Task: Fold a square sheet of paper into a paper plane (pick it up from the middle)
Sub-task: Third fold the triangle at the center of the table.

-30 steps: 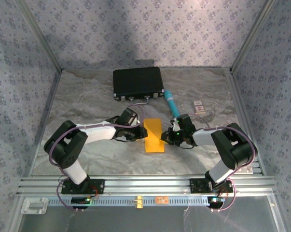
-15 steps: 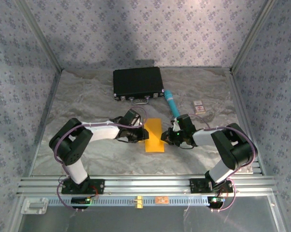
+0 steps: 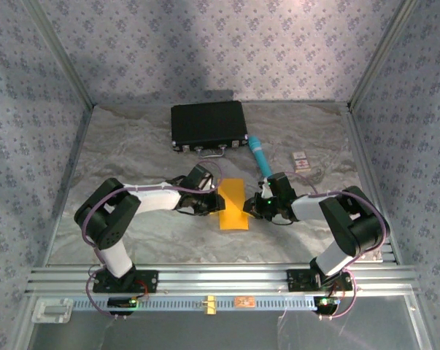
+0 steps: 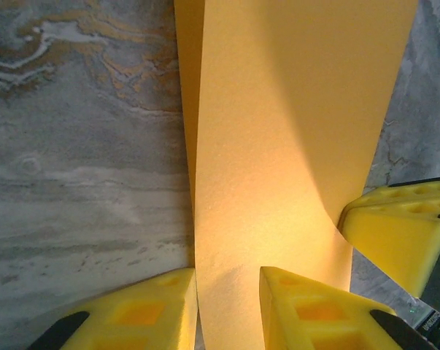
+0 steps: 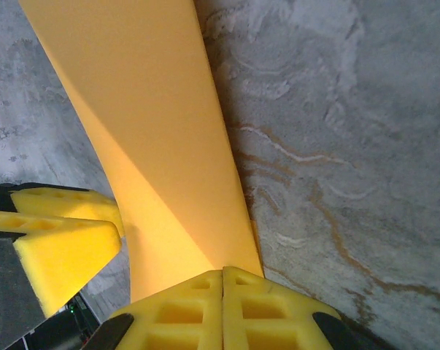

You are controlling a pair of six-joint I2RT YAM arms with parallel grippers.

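The square sheet of paper (image 3: 232, 204), orange-yellow and folded into a narrow strip, lies mid-table between both arms. My left gripper (image 3: 211, 202) is at its left edge. In the left wrist view its jaws (image 4: 228, 306) stand a little apart, with a raised layer of the sheet (image 4: 278, 146) running between them. My right gripper (image 3: 253, 207) is at the sheet's right edge. Its fingertips (image 5: 223, 281) are pressed together where the curved top layer of paper (image 5: 154, 146) ends. Each wrist view also catches the other gripper's yellow fingers (image 4: 398, 226) (image 5: 52, 233).
A black case (image 3: 209, 125) lies at the back of the table, with a teal pen-like tube (image 3: 260, 155) to its right and a small card (image 3: 301, 160) beyond that. Patterned walls close in three sides. An aluminium rail (image 3: 220, 281) runs along the near edge.
The left arm has swung in closer to the sheet's left edge and its jaws have narrowed a little. The right arm and the sheet have stayed put.
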